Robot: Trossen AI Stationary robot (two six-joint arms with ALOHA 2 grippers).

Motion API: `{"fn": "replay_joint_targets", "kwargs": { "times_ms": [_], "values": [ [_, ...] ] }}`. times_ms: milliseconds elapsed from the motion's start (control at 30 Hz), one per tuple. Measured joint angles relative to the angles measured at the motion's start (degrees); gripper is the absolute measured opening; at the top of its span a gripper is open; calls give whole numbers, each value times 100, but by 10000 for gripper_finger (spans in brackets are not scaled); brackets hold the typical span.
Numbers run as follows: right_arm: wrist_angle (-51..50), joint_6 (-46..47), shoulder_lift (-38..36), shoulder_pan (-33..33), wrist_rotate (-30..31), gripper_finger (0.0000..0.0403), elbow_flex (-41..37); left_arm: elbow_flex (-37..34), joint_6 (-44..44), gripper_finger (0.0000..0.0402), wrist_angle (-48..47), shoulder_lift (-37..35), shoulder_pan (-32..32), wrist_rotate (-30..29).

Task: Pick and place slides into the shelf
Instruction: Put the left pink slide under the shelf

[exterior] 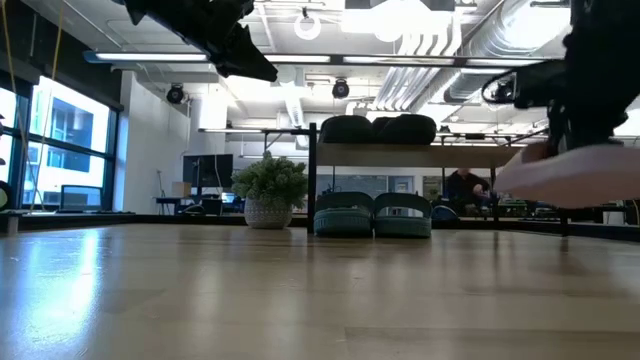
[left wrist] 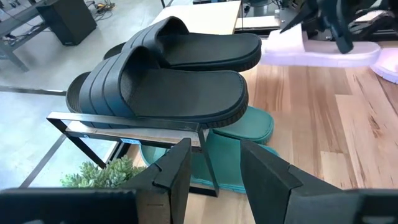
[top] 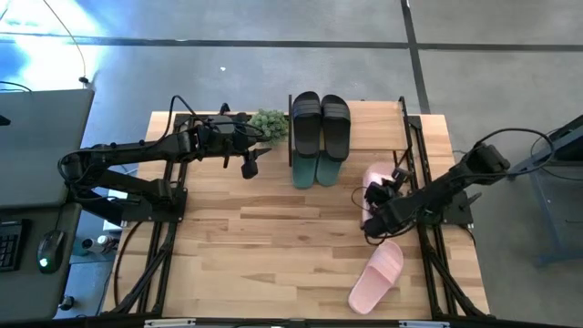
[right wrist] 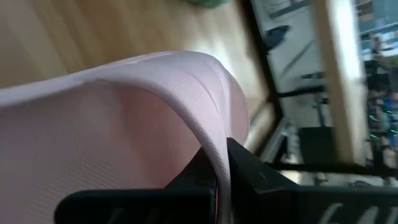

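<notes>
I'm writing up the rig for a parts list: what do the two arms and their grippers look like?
Both arms are dark, nearly black, jointed segments with loose black cables looping along them. The left gripper has two flat, angular black fingers with squared tips. The right gripper is equally dark and blocky, with thin black finger edges in its wrist view. No markings are readable.

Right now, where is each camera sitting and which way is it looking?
High view: above the table, looking straight down; shows both arms, the left gripper and the right gripper.
Low view: at tabletop height, looking across at the shelf; arms hang in from above.
Left wrist view: on the left arm, facing the black slides on the shelf; its open fingers show.
Right wrist view: on the right arm, fingers pinching a pink slide.
Shared: high and left wrist views both show the teal slides.
</notes>
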Motion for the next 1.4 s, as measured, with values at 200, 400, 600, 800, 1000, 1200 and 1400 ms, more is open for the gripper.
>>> {"fn": "replay_joint_targets", "kwargs": {
  "times_ms": [200, 400, 600, 800, 1000, 1200, 1400],
  "values": [
    [1374, -1166, 2, -706, -55, 0, -356, 0, 0, 122, 0, 0, 0, 0],
    [1778, -1760, 2, -1685, 56, 0, -398, 0, 0, 122, 0, 0, 0, 0],
    [2317, -2421, 2, -2118, 9, 0, -402, 0, 0, 122, 1, 0, 0, 0],
    [3150, -3540, 2, -2403, 284, 0, -400, 0, 0, 122, 0, 0, 2, 0],
    [3371, -4096, 2, -2932, 240, 0, -401, 0, 0, 122, 2, 0, 1, 0],
    [4060, -4750, 2, -3285, 178, 0, -400, 0, 0, 122, 0, 0, 1, 0],
    [4255, -5056, 2, -3549, 179, 0, -400, 0, 0, 122, 1, 0, 2, 0]
  ]
}}
